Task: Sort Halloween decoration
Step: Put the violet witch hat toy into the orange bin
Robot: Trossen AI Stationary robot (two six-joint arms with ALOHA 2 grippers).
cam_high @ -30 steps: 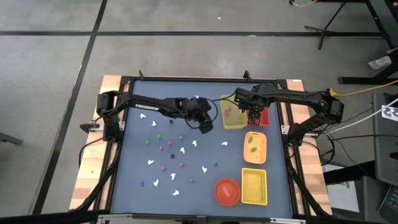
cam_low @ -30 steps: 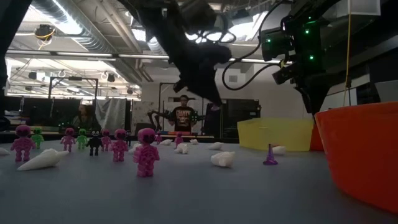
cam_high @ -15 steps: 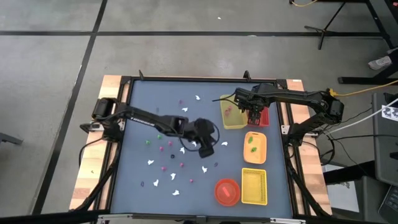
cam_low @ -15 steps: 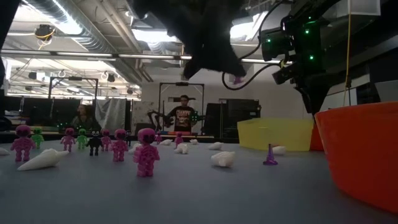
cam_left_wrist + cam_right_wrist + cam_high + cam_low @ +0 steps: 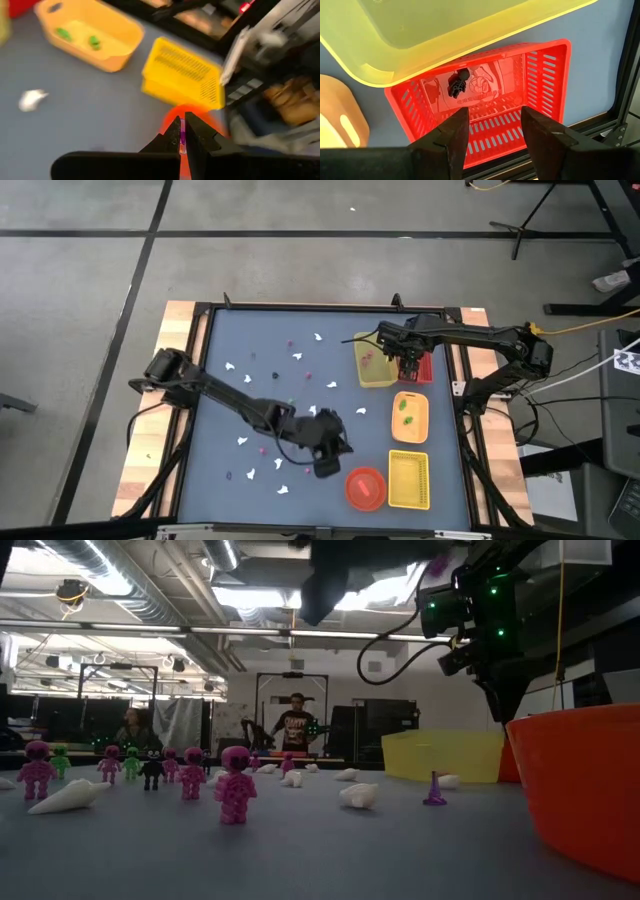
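Purple decoration (image 5: 182, 141) pinched in left end effector (image 5: 182, 142) near red bowl (image 5: 366, 488).

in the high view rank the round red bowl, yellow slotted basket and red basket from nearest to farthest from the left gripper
1. Round red bowl, just right of the left gripper.
2. Yellow slotted basket, beyond the bowl.
3. Red basket, far corner, under the right gripper.
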